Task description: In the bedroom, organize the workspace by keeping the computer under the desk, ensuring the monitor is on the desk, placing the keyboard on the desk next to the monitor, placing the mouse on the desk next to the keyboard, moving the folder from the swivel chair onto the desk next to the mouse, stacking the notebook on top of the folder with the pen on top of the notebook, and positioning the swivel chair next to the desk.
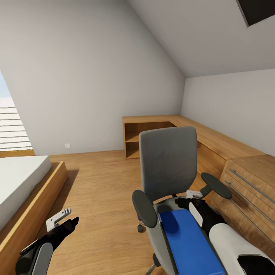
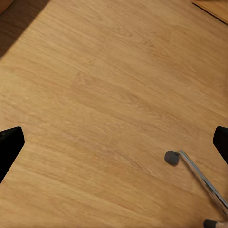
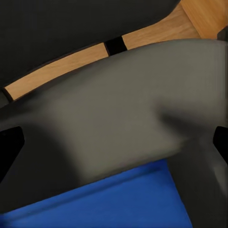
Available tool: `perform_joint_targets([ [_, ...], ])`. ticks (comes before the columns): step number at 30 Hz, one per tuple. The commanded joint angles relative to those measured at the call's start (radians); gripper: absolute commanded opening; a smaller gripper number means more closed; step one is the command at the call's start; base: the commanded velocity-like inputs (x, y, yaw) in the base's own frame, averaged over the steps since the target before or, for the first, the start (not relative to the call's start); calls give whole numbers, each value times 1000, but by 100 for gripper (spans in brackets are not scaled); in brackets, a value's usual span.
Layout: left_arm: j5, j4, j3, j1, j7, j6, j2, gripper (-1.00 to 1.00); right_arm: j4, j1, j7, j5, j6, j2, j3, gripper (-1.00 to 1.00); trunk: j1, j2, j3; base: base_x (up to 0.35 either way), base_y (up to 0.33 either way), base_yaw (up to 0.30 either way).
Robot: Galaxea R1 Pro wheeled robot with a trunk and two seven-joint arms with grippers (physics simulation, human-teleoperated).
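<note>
The swivel chair (image 1: 168, 160), with its grey back and black armrests, stands on the wood floor in front of me. The blue folder (image 1: 189, 238) lies flat on its seat. My right gripper (image 1: 189, 198) is open and hovers over the back of the seat, just beyond the folder's far edge. In the right wrist view the open gripper (image 3: 114, 147) looks onto the grey seat (image 3: 118, 109), with the folder (image 3: 104, 202) just below it. My left gripper (image 1: 67, 220) hangs open over bare floor left of the chair, holding nothing. The desk, computer, monitor, keyboard, mouse, notebook and pen are out of view.
A low bed (image 1: 19, 179) with a wooden frame lies at the left. Light wooden cabinets (image 1: 152, 128) run along the far corner, and drawers (image 1: 248, 179) run along the right wall close behind the chair. A chair castor (image 2: 172, 157) and chrome spoke show in the left wrist view.
</note>
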Motion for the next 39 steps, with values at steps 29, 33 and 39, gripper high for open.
perform_joint_targets([
  [29, 11, -1, 2, -1, 9, 4, -2, 100, -2, -1, -8, -12, 7, -6, 4, 100, 50, -91, -42, 0, 0, 0],
  [33, 11, -1, 2, -1, 9, 4, -2, 100, -2, -1, -8, -12, 7, -6, 4, 100, 50, -91, -42, 0, 0, 0],
  [39, 11, -1, -1, -1, 8, 4, -1, 100, -2, 0, -8, -12, 8, -6, 4, 100, 50, -91, -42, 0, 0, 0],
])
